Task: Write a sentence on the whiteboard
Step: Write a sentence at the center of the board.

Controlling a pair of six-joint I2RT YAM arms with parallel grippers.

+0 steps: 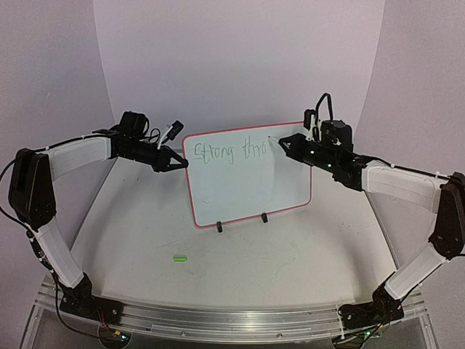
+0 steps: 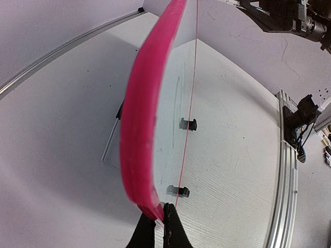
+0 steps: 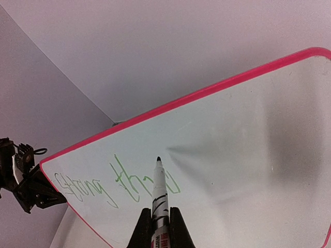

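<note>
Whiteboard (image 1: pixel 251 185), a rectangular glossy white panel in a thin pink-red rounded frame, stands close to upright on two small black clip feet (image 1: pixel 219 227) at the centre of the overhead view, on the pale surface (image 1: pixel 305 269). My left claw (image 2: pixel 158 219) is pressed together on the whiteboard's left edge, pinching the pink frame between its black fingers. My right claw (image 3: pixel 159 225) pinches a white marker (image 3: pixel 156 186) with a black tip. The marker points at the upper part of the board, at the end of the thin green handwriting (image 1: pixel 231 153), which reads roughly "Strong thro". I cannot tell whether the tip touches the board. A small green stub (image 1: pixel 179 257) lies on the surface at the lower left of the overhead view, well apart from the board.
</note>
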